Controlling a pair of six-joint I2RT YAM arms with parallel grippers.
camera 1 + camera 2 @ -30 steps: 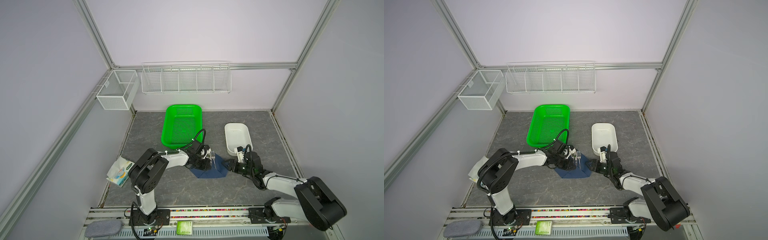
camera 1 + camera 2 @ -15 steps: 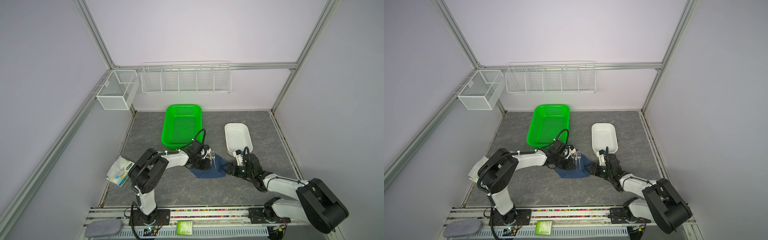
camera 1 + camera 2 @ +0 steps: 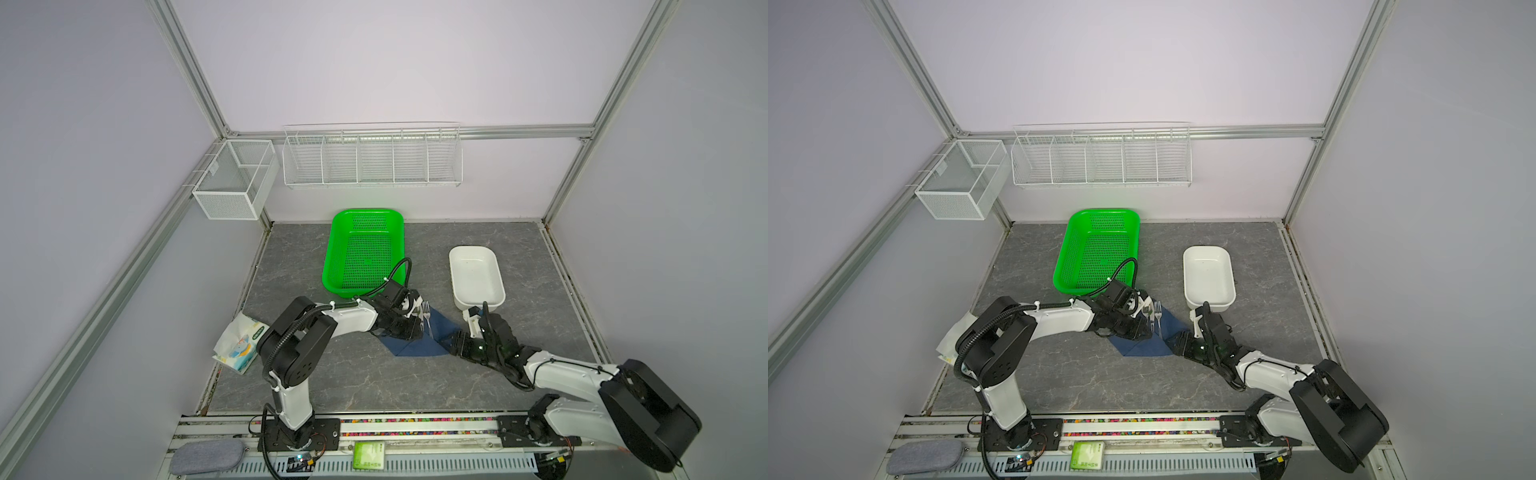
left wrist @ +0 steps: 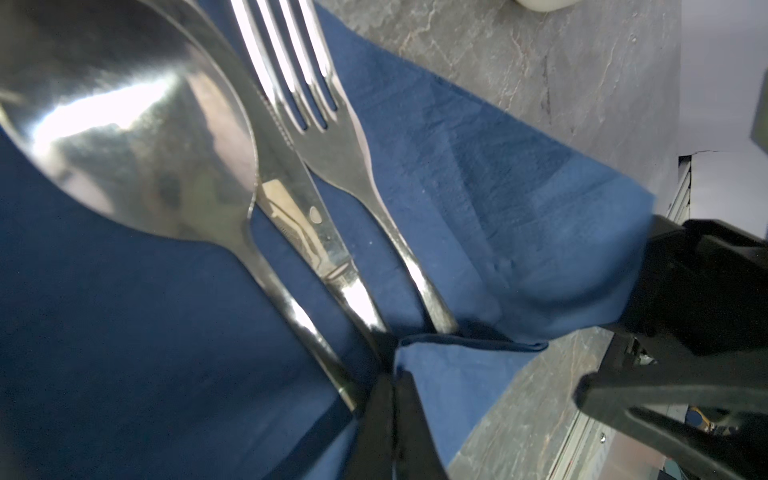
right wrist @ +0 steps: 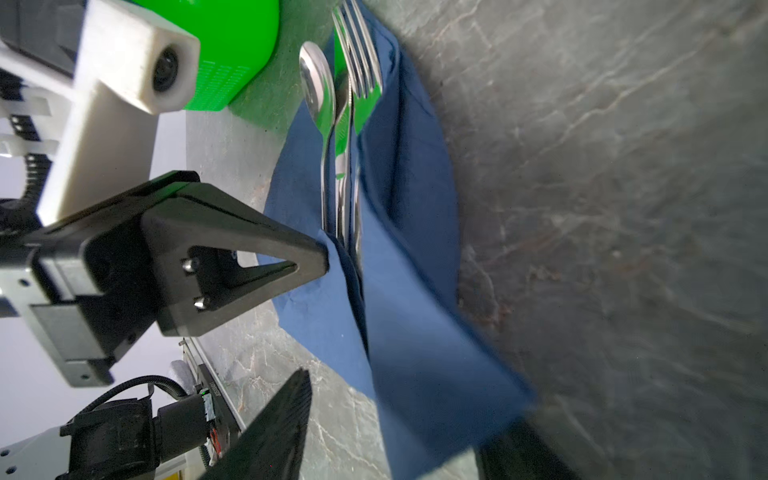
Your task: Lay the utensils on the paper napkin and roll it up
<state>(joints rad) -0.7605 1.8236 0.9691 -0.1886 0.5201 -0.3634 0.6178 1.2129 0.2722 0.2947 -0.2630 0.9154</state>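
Left wrist view is the closest to the utensils. The spoon (image 4: 124,124), the knife (image 4: 299,208) and the fork (image 4: 332,137) lie side by side on the napkin (image 4: 478,187), heads at one end and handles at the other, almost touching. They are polished metal and mirror the light. The spoon bowl is round and smooth, the fork has four thin tines, and the knife blade shows a fine toothed edge. I think they are laid parallel so that the paper can roll around them as one bundle.

The napkin is thin dark blue paper, matt, with soft creases. It is spread on the bench (image 3: 374,382), and one flap is folded over the handle ends. The left pincer (image 4: 386,374) is clenched at this fold and seems to pinch the paper there, probably to keep the flap over the handles.

The right pincer (image 5: 407,401) is released. Its black jaws stand apart with the free napkin corner between them, a little raised. In my judgement it waits there to take this corner for the rolling.

The bench is flat and grey, with a stone pattern. Behind the napkin, in both top views, stand a green perforated basket (image 3: 365,249) and a smooth white tray (image 3: 476,274), neither touching the paper.
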